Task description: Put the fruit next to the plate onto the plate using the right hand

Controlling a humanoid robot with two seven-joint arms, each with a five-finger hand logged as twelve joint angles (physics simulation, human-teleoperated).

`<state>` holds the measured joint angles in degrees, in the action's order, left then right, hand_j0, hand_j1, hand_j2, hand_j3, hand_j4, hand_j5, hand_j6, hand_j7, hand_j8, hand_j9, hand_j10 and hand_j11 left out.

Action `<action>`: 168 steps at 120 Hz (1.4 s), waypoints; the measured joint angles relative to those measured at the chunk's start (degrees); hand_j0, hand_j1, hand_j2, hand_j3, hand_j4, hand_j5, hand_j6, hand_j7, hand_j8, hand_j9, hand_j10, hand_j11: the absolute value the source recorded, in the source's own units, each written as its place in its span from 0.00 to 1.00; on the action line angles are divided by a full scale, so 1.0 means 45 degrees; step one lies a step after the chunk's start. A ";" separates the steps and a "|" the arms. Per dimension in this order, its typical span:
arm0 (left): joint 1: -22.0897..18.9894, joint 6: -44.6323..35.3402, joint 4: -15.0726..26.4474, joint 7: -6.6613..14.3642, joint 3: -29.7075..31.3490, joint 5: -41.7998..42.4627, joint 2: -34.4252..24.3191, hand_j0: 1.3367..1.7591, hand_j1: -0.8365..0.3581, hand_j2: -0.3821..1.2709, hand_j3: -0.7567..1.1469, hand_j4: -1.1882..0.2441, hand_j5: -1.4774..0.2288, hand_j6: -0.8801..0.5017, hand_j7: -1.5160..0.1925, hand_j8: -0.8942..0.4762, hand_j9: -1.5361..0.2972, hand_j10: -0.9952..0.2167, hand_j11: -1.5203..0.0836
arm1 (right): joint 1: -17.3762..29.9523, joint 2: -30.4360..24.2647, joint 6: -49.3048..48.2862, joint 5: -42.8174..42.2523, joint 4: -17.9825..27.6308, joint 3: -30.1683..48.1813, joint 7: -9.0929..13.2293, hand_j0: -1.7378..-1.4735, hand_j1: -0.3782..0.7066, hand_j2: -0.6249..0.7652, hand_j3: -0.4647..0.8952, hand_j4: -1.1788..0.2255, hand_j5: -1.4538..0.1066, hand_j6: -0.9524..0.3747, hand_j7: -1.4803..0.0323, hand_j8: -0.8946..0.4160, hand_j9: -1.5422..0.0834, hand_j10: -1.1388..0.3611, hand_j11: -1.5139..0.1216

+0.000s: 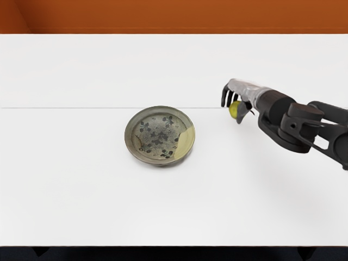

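A small yellow-green fruit point(235, 110) sits under the palm of my right hand point(232, 104), whose dark fingers curl down around it. Whether the fruit rests on the table or is lifted off it I cannot tell. The hand and fruit are to the right of the plate and a little farther back. The round olive-green plate point(160, 135), with a dark speckled pattern inside, lies flat near the middle of the white table and holds nothing. My right arm point(304, 128) comes in from the right edge. The left arm does not show.
The white table point(81, 179) stretches wide on all sides of the plate, with a faint seam line across it at the hand's height. An orange-brown wall point(174, 16) runs behind the far edge.
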<state>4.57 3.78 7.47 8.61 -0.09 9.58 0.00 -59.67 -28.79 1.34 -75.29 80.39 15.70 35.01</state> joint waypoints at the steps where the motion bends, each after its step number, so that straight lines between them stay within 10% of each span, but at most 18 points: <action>1: 0.0000 0.0000 0.0000 0.0000 0.0000 0.0000 0.0000 0.76 0.97 0.23 0.40 0.81 0.85 0.62 0.87 0.64 0.82 0.80 0.93 | -0.0020 0.0010 -0.0011 0.0025 0.0000 0.0000 0.0000 0.31 0.64 0.81 0.34 0.33 0.28 0.25 0.34 0.34 0.34 0.39 0.32; 168: 0.0000 0.0000 0.0000 0.0000 0.0000 0.0001 0.0000 0.76 0.97 0.23 0.40 0.82 0.85 0.62 0.87 0.64 0.82 0.80 0.93 | -0.0787 0.3986 -0.0420 0.0384 -0.0511 -0.0144 -0.0005 0.31 0.66 0.87 0.34 0.26 0.22 0.15 0.27 0.36 0.27 0.39 0.26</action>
<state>4.57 3.78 7.47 8.61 -0.09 9.59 0.00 -63.21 -10.85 -0.55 -73.56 78.09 15.05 34.99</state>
